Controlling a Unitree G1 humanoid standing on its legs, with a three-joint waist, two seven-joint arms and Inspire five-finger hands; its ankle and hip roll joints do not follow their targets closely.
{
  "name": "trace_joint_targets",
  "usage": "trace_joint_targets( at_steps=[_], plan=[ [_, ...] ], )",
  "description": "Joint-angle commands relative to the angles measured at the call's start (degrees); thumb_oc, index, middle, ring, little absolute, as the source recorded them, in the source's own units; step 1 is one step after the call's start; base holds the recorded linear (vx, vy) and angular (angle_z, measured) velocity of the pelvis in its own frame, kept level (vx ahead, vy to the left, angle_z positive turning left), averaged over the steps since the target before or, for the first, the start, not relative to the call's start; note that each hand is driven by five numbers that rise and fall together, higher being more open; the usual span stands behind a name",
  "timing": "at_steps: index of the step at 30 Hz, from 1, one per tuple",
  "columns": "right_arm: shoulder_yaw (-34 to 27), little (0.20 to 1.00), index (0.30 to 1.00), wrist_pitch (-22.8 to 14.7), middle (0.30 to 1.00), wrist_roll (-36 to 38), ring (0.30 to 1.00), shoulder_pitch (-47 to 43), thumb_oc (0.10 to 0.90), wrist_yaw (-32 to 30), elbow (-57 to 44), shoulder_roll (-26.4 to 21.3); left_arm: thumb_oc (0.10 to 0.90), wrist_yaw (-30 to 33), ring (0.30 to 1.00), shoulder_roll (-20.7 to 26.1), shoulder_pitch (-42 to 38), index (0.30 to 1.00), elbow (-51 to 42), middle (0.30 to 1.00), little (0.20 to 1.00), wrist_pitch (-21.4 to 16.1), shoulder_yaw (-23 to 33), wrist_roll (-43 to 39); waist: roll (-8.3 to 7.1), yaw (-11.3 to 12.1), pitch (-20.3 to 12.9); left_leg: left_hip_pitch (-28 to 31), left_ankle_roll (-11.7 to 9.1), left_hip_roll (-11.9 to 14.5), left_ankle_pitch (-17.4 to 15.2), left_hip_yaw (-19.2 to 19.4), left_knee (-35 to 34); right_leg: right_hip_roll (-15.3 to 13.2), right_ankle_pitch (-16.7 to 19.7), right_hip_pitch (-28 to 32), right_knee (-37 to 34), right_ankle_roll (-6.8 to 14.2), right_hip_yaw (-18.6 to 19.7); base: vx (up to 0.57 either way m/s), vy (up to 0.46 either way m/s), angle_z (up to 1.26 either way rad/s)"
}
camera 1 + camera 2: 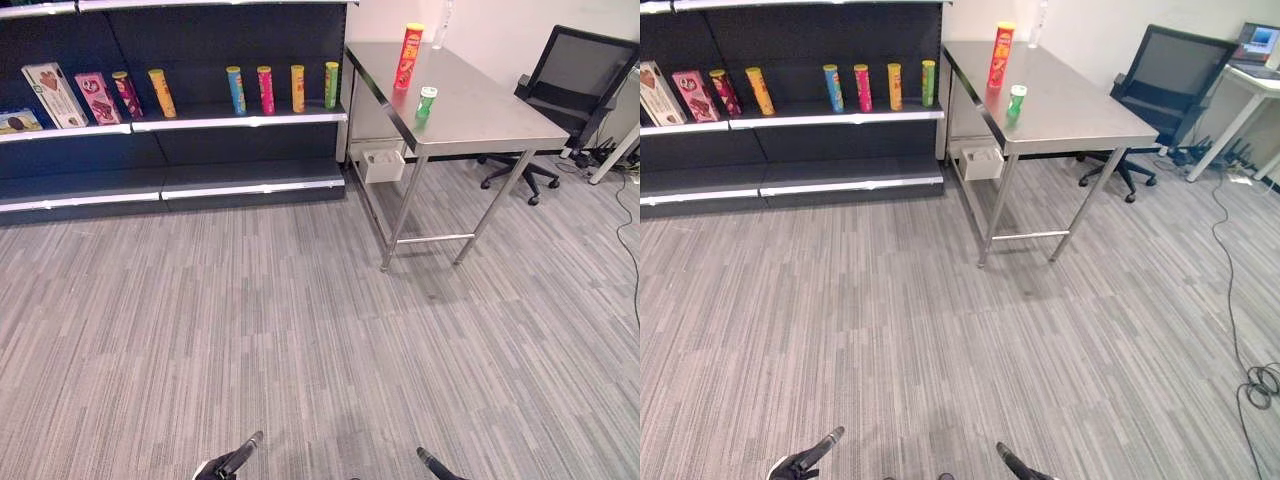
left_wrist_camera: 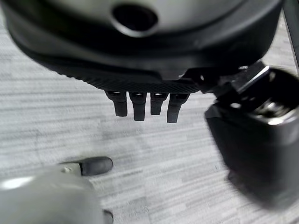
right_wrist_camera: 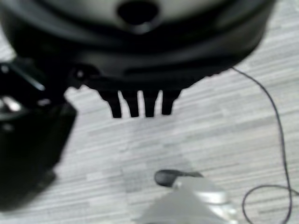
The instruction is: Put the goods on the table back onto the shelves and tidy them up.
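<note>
A tall red can (image 1: pixel 408 57) and a short green can (image 1: pixel 426 102) stand on the steel table (image 1: pixel 490 115) at the far right. To its left, the dark shelves (image 1: pixel 240 121) hold several upright cans (image 1: pixel 265 90) and snack boxes (image 1: pixel 55 95) in a row. Far from both, my left hand (image 1: pixel 236 460) and right hand (image 1: pixel 434 462) hang low over the carpet, empty. The left wrist view shows the left hand's fingers (image 2: pixel 140 105) straight, and the right hand's fingers (image 3: pixel 138 105) hang the same way in the right wrist view.
A black office chair (image 1: pixel 572 85) stands behind the table's right end. A white box (image 1: pixel 382 165) sits under the table by the shelf's end. A clear bottle (image 1: pixel 442 25) stands at the table's back edge. Grey carpet stretches between me and the shelves.
</note>
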Motion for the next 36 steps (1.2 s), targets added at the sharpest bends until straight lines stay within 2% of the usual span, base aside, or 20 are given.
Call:
trace_joint_targets(
  at_steps=[1,8,17,21,30,32,33,34,35,36],
  plan=[
    [0.1,0.9,0.9,-2.2,0.9,1.5,0.9,-3.0,0.8,-1.0,-0.5,-2.5,0.8,0.2,0.9,1.0,-3.9,0.9,0.7,0.9,0.9,-2.9,0.4,0.0,-0.95,-0.6,1.2,1.5,-4.5,1.5,-3.8,1.1,-0.3,-2.7,-1.6,3.4,-3.2,7.5,-0.6,0.0,-0.001,0.04],
    [0.5,0.9,0.9,-2.2,0.9,0.9,0.9,-3.2,0.8,-1.0,-0.4,-2.5,0.8,0.7,0.9,0.9,-4.3,0.9,1.5,0.9,0.9,-2.5,0.5,0.5,-1.07,-0.6,1.3,1.3,-4.5,1.5,-3.7,1.2,-0.3,-2.6,-1.5,2.9,-3.2,7.6,-0.4,-0.01,-0.001,0.0],
    [1.5,0.9,0.9,-2.1,0.9,0.8,0.9,-4.2,0.8,-1.2,-1.4,-2.5,0.8,1.3,0.9,1.7,-3.4,0.9,3.2,0.9,0.9,-1.1,1.7,0.1,-1.51,-1.6,1.6,1.0,-4.5,2.0,-3.7,2.4,-0.3,-2.4,-1.2,1.7,-2.5,7.6,1.4,-0.04,0.004,-0.11],
    [2.2,0.9,0.9,-1.7,0.9,0.9,0.9,-4.4,0.8,-0.6,-1.6,-2.6,0.8,2.0,0.9,1.6,-3.7,0.9,2.8,0.9,0.9,-1.2,1.2,0.8,-1.09,-1.7,1.5,1.1,-4.2,1.9,-3.4,2.2,-0.3,-2.4,-1.4,1.7,-2.2,7.6,1.2,-0.02,-0.005,-0.15],
    [2.8,0.9,0.9,-1.6,0.9,-0.4,0.9,-4.5,0.8,-1.4,-3.9,-3.5,0.8,2.1,0.9,0.6,-4.2,0.9,2.2,0.9,0.9,-1.8,1.5,-1.0,-1.16,0.3,2.3,0.8,-4.5,2.0,-3.3,0.2,-0.2,-2.0,-2.0,2.4,-2.8,7.2,-0.4,0.02,-0.058,0.19],
    [2.9,0.9,0.9,-1.7,0.9,-0.1,0.9,-5.2,0.8,-1.8,-3.7,-3.9,0.8,2.2,0.9,0.9,-4.6,0.9,1.8,0.9,0.9,-2.0,1.8,-2.3,-2.06,0.9,4.3,-2.4,-4.6,2.0,-5.4,-0.5,6.5,-2.3,-2.6,1.8,-1.7,6.7,-0.7,-0.01,-0.112,0.09],
    [2.9,0.9,0.9,-1.7,0.9,-0.1,0.9,-5.3,0.8,-1.8,-3.7,-3.9,0.8,2.2,0.9,0.9,-4.7,0.9,1.8,0.9,0.9,-2.0,1.8,-2.3,-2.05,0.8,4.2,-2.7,-4.6,2.0,-5.6,-0.5,6.8,-2.3,-2.6,1.7,-1.6,6.7,-0.8,-0.05,-0.076,0.21],
    [2.9,0.9,0.9,-1.9,0.9,0.1,0.9,-5.4,0.8,-1.8,-3.7,-4.1,0.8,2.2,0.9,1.0,-4.9,0.9,1.3,0.9,0.9,-2.2,1.8,-2.9,-2.3,1.0,4.9,-4.5,-4.9,1.8,-6.4,-0.4,9.9,-2.4,-3.0,1.4,-1.0,6.5,-1.0,-0.01,-0.073,0.19],
    [2.8,0.9,0.9,-2.0,0.9,0.5,0.9,-5.4,0.8,-1.8,-4.0,-4.4,0.8,2.2,0.9,1.1,-5.0,0.9,0.7,0.9,0.9,-2.2,1.8,-3.6,-2.76,1.4,6.1,-7.6,-5.6,1.6,-6.7,-0.1,15.9,-2.7,-3.6,1.4,-0.3,5.8,-1.3,-0.03,-0.111,0.26],
    [2.7,0.9,0.9,-2.1,0.9,0.6,0.9,-5.3,0.8,-2.0,-4.5,-4.8,0.8,2.3,0.9,1.1,-5.2,0.9,0.1,0.9,0.9,-2.4,1.6,-4.2,-3.27,1.6,7.3,-11.6,-6.2,2.0,-5.1,-0.1,22.2,-3.1,-3.8,1.5,0.1,5.3,-1.6,-0.01,-0.111,0.31]
  ],
)
